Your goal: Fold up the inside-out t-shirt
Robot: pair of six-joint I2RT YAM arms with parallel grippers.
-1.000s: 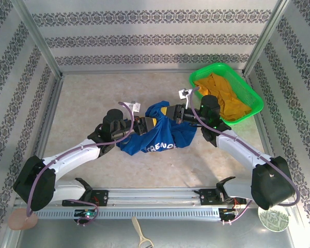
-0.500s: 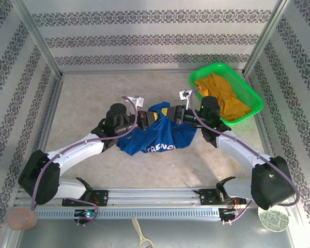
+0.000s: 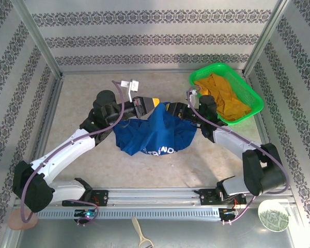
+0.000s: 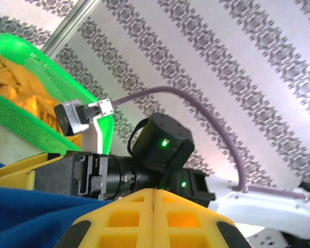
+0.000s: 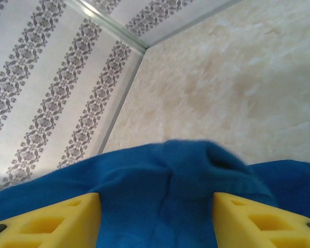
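Beige tabletop bears blue t-shirt with illegible white lettering

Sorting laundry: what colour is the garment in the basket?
Orange-yellow garment, clearest from top external.

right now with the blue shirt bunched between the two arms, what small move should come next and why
Probably close the right fingers on the fold of shirt lying between them. They stand apart around the cloth, while the left fingers are shut on its edge; the shirt sits bunched, so a second hold would let both arms spread it.
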